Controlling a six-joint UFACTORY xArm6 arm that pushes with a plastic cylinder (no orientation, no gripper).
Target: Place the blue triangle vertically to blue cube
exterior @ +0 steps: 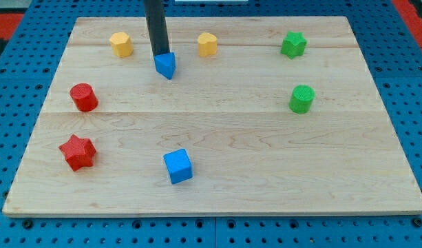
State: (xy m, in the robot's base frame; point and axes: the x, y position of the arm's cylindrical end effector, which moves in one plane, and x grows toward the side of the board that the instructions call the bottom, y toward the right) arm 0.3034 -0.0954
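Presently, the scene line by line:

Rod: my tip [160, 55], the lower end of the straight dark rod, comes down from the view's top and sits right at the upper-left edge of the small blue triangular block [166, 65], touching it or all but touching; the exact contact I cannot tell.
Grasp: no jaws at all on this arm, only the bare rod, so nothing is held.
Blue triangle: it lies in the upper part of the pale wooden board [238, 138], left of centre, between the two yellow blocks.
Blue cube: the small blue cube-shaped block [178, 166] sits low on the board, well apart from the blue triangle and almost straight below it, a touch toward the view's right.
Yellow pair: one yellow faceted block [120, 44] to the rod's left, a yellow heart-shaped block [207, 44] to its right, both near the top edge.
Reds: a red cylinder block [83, 97] at mid-left, and a red star-shaped block [77, 151] below it.
Greens: a green star-shaped block [293, 44] at upper right, a green cylinder block [302, 98] beneath it.
Surround: blue perforated pegboard base [403, 83] around the board.
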